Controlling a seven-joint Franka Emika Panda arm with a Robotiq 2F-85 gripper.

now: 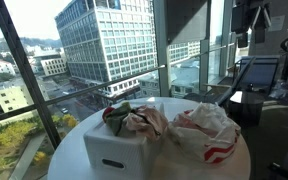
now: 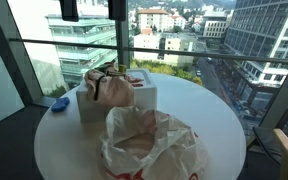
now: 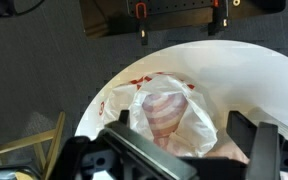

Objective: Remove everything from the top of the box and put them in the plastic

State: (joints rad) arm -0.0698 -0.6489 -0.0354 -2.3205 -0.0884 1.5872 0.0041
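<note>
My gripper [image 3: 187,132] hangs wide open above the wrinkled white plastic bag with red print [image 3: 169,108] on the round white table [image 2: 219,110]; crinkled wrapper wads [image 2: 109,85] sit atop the white foam box [image 2: 89,108] beside it.

Wrist view, lower edge: my gripper [image 3: 181,122] is mostly black. Two fingers [image 3: 256,135], matte and blocky, with flat inner faces and squared tips. Behind them the housing [image 3: 164,165] is dark grey-black and runs most of the width of the frame. It is out of focus, with angular stepped edges on one side. Screws and markings are too blurred to tell.
</note>
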